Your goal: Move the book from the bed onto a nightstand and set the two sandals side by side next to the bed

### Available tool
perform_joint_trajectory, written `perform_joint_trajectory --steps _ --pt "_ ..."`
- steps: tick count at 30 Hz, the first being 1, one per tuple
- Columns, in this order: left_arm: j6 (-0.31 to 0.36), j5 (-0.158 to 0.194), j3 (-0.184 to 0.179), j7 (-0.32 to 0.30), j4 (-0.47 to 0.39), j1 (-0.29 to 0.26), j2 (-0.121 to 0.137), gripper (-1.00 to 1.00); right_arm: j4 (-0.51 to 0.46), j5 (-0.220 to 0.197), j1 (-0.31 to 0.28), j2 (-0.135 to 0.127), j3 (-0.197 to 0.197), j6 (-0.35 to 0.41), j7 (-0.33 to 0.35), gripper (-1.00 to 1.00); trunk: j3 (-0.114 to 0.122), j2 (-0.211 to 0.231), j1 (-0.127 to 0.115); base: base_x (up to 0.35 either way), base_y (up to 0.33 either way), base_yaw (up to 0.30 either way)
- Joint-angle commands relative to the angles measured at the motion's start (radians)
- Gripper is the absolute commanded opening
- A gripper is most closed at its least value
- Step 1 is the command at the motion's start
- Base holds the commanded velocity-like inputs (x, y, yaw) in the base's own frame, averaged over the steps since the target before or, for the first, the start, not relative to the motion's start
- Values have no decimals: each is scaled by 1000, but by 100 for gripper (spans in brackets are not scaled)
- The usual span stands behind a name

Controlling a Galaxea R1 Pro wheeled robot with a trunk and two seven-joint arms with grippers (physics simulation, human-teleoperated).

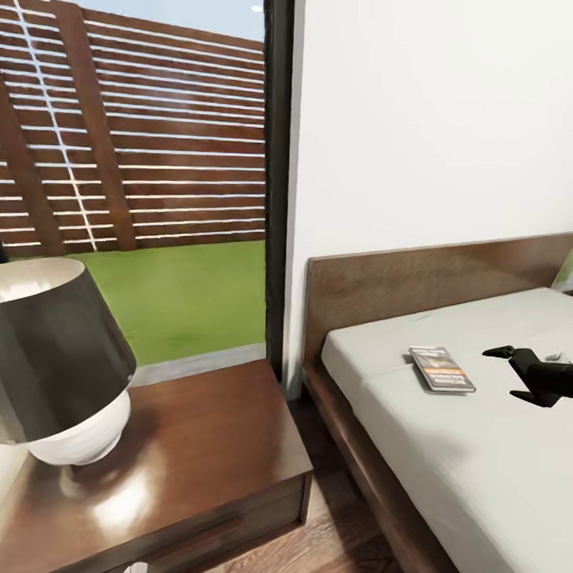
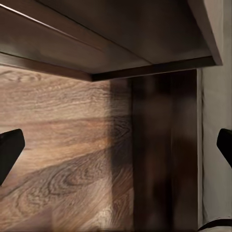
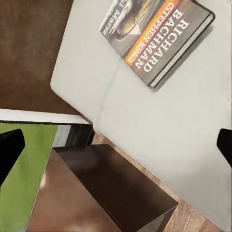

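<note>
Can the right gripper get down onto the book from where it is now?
Probably yes. The right gripper hangs open over the mattress just beside the book, which lies flat with nothing on it or between them.

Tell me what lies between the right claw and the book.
Only bare mattress separates the right claw from the book, in the head view.

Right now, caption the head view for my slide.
Open right gripper hovers beside grey paperback book on off-white mattress; dark wooden nightstand nearby.
</note>
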Motion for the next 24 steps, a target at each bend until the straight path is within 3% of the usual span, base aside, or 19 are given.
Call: perform_joint_trajectory --steps 1,13,24 --pt "10 11 -5 -2 0 0 1 100 -1 -9 -1 0 -1 3 -10 100 -1 0 0 0 0 -269" --pt "10 10 -5 -2 0 1 1 100 0 -11 -1 1 2 3 -9 100 -5 0 0 0 0 -251" --pt "10 7 -5 -4 4 1 1 100 2 -13 -1 24 -1 3 -11 100 -6 0 0 0 0 -52"
